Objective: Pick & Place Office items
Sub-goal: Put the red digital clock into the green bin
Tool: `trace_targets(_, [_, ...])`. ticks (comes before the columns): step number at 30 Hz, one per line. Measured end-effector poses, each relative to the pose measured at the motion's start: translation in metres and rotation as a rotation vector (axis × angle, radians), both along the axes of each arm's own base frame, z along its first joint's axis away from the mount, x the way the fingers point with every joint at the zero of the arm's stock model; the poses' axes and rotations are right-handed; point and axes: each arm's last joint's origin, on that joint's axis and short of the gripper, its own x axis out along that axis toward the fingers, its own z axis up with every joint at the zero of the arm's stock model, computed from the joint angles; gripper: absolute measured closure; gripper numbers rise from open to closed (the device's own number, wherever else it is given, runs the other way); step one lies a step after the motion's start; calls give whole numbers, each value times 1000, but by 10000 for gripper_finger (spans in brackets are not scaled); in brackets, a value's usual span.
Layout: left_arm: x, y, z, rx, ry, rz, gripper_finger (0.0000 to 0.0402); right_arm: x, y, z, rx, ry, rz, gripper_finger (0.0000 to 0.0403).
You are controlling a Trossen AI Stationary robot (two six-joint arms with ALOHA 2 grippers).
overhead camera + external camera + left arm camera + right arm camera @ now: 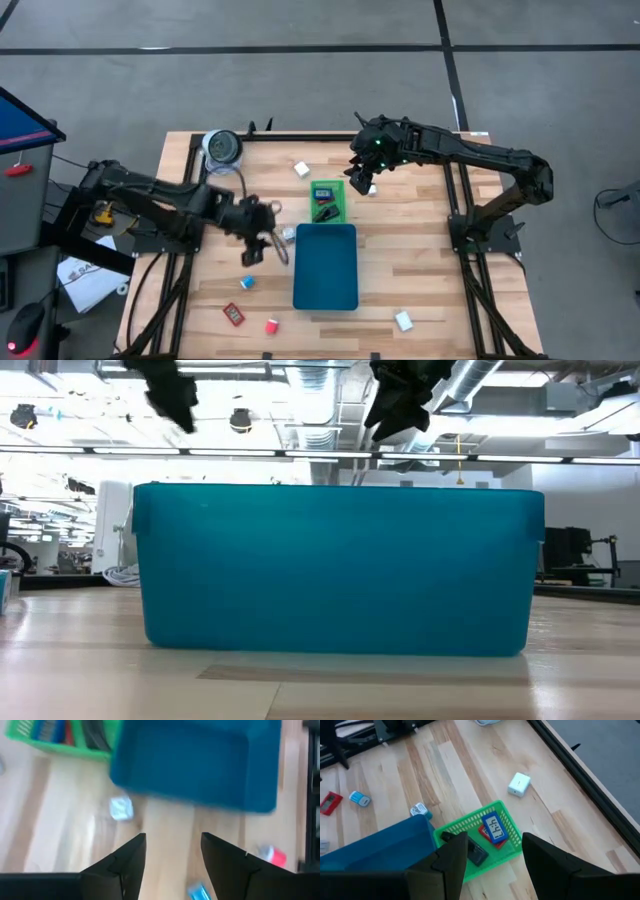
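My left gripper [256, 246] hangs open above the table, just left of the large teal tray [325, 266]. In its wrist view the open fingers [172, 852] frame bare wood, with a silvery piece [121, 808] ahead, a blue piece [199, 891] and a red piece [273, 855] nearby. My right gripper [360, 180] is open over the small green tray [480, 837], which holds a blue-and-white piece [494, 828], a red one and a black one [476, 854]. A white block [519, 784] lies on the wood beyond it.
A tape roll [222, 147] sits at the far left corner. Loose pieces lie near the table's near edge: red [234, 314], red [271, 326], blue [247, 283], white [403, 320]. The teal tray's wall [340, 570] blocks the low view. Bare wood shows right of the trays.
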Motion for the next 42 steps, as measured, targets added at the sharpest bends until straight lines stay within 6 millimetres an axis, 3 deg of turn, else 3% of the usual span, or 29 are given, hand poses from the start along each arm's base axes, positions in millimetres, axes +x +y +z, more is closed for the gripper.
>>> trace_targets(6, [-31,-52,-5,47,90,-124,216,2,9,0,19,-5,9,221])
trace_targets(14, [-71,-115,-10,154,17,-338,194,4,19,0,16,1,-10,221])
trace_targets(21, [-87,-157,-37,222,23,-464,156,3,20,1,23,-8,-30,221])
trace_targets(25, [-94,-170,-66,239,45,-494,137,1,21,5,31,-29,-39,221])
trace_targets(33, [-108,-169,-119,235,61,-487,132,-12,20,17,36,-74,-99,221])
trace_targets(42, [-118,-163,-143,205,51,-557,134,-25,21,28,20,-103,-155,221])
